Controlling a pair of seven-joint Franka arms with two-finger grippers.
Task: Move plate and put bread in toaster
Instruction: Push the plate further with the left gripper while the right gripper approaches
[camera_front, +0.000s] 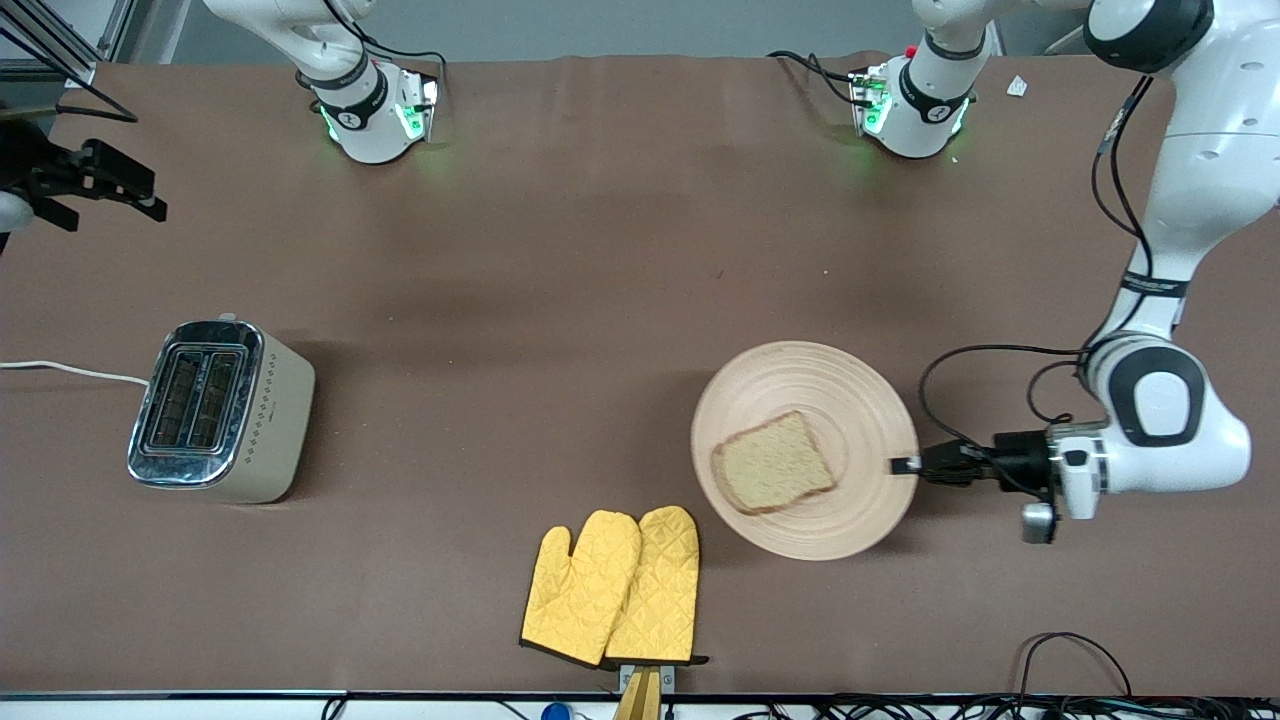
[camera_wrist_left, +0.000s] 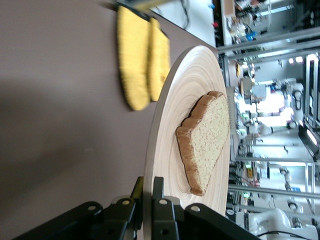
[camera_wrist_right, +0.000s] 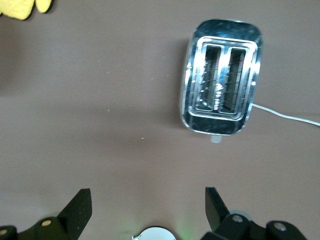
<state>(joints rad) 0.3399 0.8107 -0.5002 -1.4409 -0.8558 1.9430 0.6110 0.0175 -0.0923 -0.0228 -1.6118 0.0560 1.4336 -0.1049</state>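
The beige wooden plate is toward the left arm's end of the table, and the brown bread slice lies on it. My left gripper is shut on the plate's rim at the side toward the left arm's end. In the left wrist view the rim runs between my fingers, with the plate and the bread ahead of them. The cream toaster stands toward the right arm's end with both slots empty. My right gripper is open and empty in the air, and its view looks down on the toaster.
A pair of yellow oven mitts lies near the front edge, between the toaster and the plate and close beside the plate. The mitts also show in the left wrist view. The toaster's white cord runs off the right arm's end of the table.
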